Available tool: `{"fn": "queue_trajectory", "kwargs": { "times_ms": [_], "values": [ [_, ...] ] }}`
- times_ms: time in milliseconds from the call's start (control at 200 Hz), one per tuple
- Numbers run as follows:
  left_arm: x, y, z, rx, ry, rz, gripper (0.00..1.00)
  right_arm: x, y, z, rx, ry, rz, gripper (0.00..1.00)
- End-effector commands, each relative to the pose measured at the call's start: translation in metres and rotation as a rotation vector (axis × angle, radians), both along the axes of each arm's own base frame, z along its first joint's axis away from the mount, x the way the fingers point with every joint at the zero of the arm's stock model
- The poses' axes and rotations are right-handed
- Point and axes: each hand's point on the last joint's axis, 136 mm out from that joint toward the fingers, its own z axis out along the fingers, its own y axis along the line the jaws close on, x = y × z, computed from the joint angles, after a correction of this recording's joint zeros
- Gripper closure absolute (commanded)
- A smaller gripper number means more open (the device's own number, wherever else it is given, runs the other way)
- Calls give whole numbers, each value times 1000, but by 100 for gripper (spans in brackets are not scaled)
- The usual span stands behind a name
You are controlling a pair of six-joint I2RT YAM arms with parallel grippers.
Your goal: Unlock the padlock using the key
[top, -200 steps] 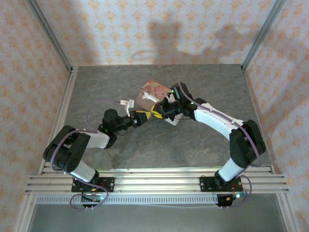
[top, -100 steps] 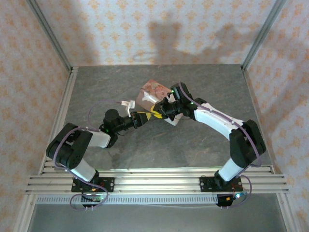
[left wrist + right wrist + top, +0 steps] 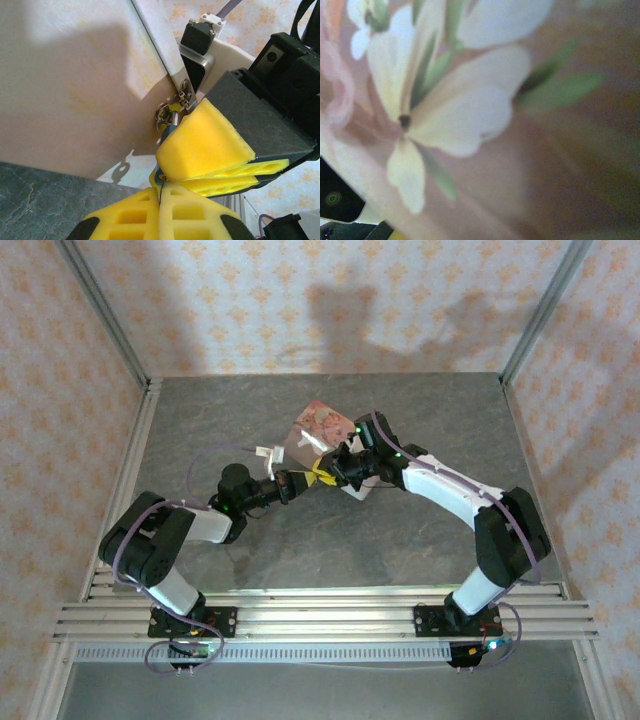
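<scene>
While the right gripper (image 3: 161,167) clamps the tiny teal-bodied padlock (image 3: 168,132) to steady it where it hangs from the hasp (image 3: 182,95) of the pink illustrated rectangular tin (image 3: 75,90), the left gripper (image 3: 160,210) pinches tight on what looks like the thin silvery metal key (image 3: 161,187), just under the lock!

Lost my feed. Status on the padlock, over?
Left gripper shut beneath padlock. Right gripper clamps padlock on tin hasp. Key unclear. Right gripper's pad covers most of padlock.

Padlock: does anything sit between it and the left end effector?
Yes: a yellow pad of the right end effector, clamped on the padlock, covers most of its teal body, directly above the shut left end effector.
</scene>
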Motion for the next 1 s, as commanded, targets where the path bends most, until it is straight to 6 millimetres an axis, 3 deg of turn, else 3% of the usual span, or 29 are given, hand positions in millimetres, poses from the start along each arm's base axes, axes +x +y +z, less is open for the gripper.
{"fn": "queue_trajectory", "kwargs": {
  "times_ms": [0, 55, 160, 230, 550, 996],
  "values": [
    [-1, -10, 15, -20, -62, -33, 96, -1, 4, 10, 51, 0, 10, 100],
    [-1, -9, 14, -14, -58, -29, 95, -1, 3, 9, 48, 2, 12, 100],
    [-1, -6, 11, 1, -58, -9, 72, -2, 3, 8, 43, 1, 10, 100],
    [-1, -4, 9, 13, -55, 2, 68, -1, 1, 8, 41, -3, 7, 100],
    [0, 4, 6, 7, -47, 22, 68, -1, -4, 6, 30, -2, 0, 100],
    [-5, 8, 8, 12, -54, 28, 80, -1, -6, 4, 20, -4, 1, 100]
  ]
}}
